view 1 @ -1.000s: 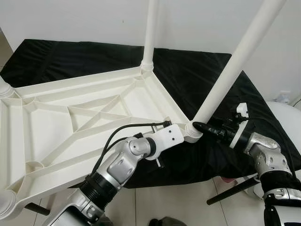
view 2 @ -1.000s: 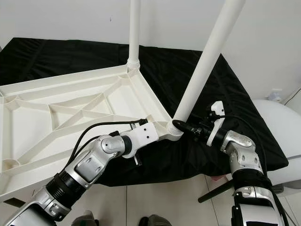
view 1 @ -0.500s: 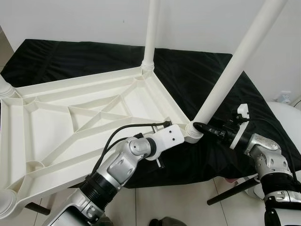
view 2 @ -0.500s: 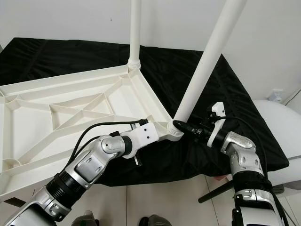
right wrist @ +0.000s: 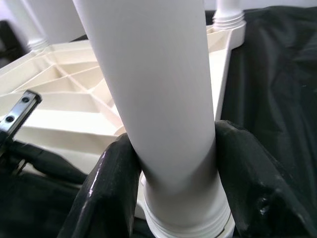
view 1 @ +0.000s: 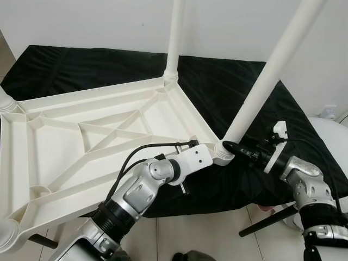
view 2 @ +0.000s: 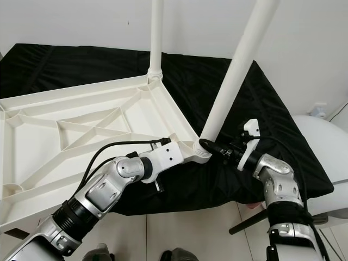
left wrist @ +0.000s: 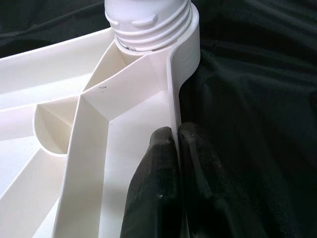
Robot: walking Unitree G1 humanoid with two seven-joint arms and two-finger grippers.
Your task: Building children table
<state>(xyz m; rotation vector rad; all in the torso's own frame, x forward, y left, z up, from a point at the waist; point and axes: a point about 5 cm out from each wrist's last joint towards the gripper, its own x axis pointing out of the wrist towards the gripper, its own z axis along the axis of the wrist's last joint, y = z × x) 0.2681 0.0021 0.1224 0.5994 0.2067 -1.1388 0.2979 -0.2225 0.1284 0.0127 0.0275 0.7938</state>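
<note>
Right wrist view shows the white table leg (right wrist: 158, 99) clasped low on its shaft, just above the threaded collar, with the right gripper (right wrist: 173, 178) spread about as wide as the tube and both black fingers (right wrist: 111, 193) pressed against it. In the left eye view that leg rises toward one o'clock from the corner socket (view 1: 222, 154) of the upturned children's table (view 1: 81, 136), which lies on a black cloth (view 1: 234, 87). The leg leans, so my judgement is that it is not fully seated: bring it upright over the socket, then twist it in short turns, regripping low.

The left gripper (left wrist: 171, 144) has its jaws nearly together, pinching the thin rim wall (left wrist: 174, 89) beside that corner, bracing the frame. A second leg (view 1: 175, 38) stands at twelve o'clock.
</note>
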